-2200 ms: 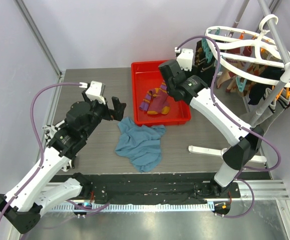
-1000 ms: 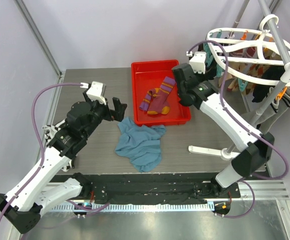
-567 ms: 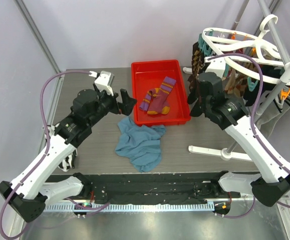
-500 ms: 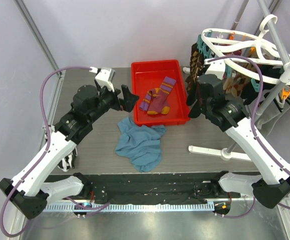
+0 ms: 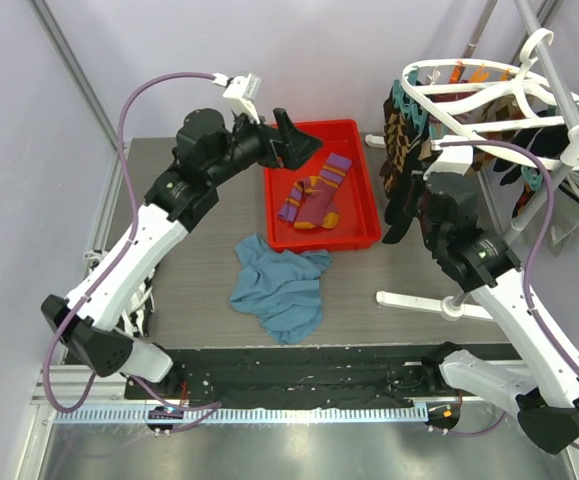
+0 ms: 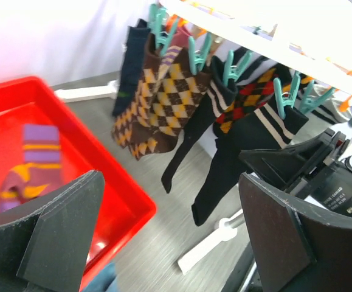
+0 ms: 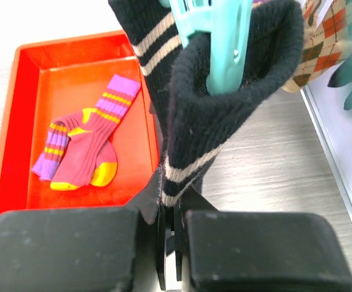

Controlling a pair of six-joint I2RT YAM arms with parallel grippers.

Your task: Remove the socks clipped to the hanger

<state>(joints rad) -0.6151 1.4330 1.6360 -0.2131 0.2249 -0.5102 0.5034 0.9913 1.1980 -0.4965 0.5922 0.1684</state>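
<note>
The white hanger [image 5: 489,92] hangs at the right on a pole, and several socks dangle from its teal clips. Among them are brown argyle socks [image 6: 163,103] and plain black socks [image 6: 221,176]. My right gripper [image 7: 171,204] is shut on the upper part of a black sock with beige stripes [image 7: 224,109], which a teal clip [image 7: 215,36] still holds. From above, that gripper [image 5: 407,208] sits under the hanger's left side. My left gripper [image 5: 294,142] hovers open over the far edge of the red tray [image 5: 324,243]. Its fingers [image 6: 66,225] hold nothing and point toward the hanging socks.
A pair of purple and orange striped socks [image 5: 311,200] lies in the red tray [image 7: 11,121]. A blue cloth [image 5: 281,290] is crumpled on the table in front of the tray. The white foot of the hanger stand [image 5: 419,300] lies flat near the right arm.
The left arm has lifted and swung right, from beside the blue cloth to above the tray, staying open. The right arm has drawn back from the tray to under the hanger.
</note>
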